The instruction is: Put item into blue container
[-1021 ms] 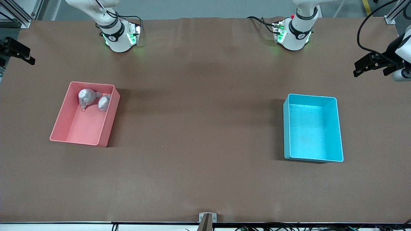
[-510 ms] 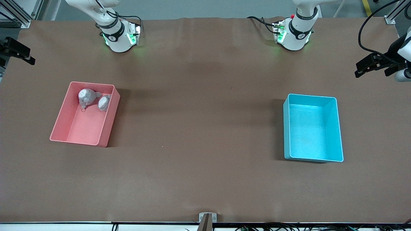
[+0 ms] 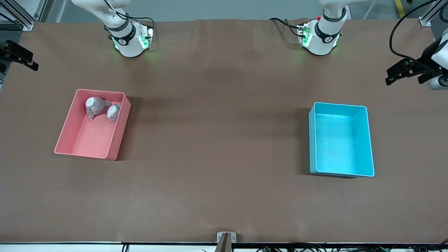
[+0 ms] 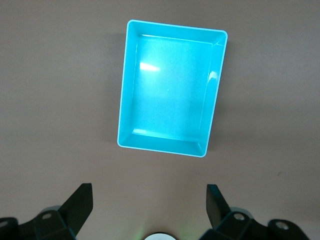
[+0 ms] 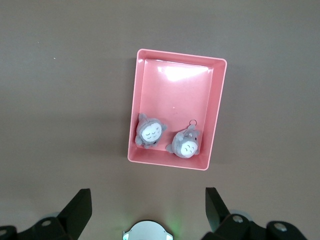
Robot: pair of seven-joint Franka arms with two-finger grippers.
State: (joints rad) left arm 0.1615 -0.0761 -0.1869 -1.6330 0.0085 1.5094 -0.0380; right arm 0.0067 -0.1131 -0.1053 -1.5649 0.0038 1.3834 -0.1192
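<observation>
Blue container (image 3: 341,140) seated flat on brown table (image 3: 224,182), toward the left arm's end, nothing inside. Well apart from blue container, toward the right arm's end: pink bin (image 3: 92,124) holding two grey plush toys (image 3: 94,105) (image 3: 113,112), side by side in the corner farthest from the front camera. Left gripper (image 4: 149,212) high over the table just beside blue container, fingers spread wide, nothing held. Right gripper (image 5: 148,212) high above, just beside pink bin, likewise spread wide and unloaded.

Cyan blue container (image 3: 364,140) — open-topped, seemingly empty — toward the left arm's end.
</observation>
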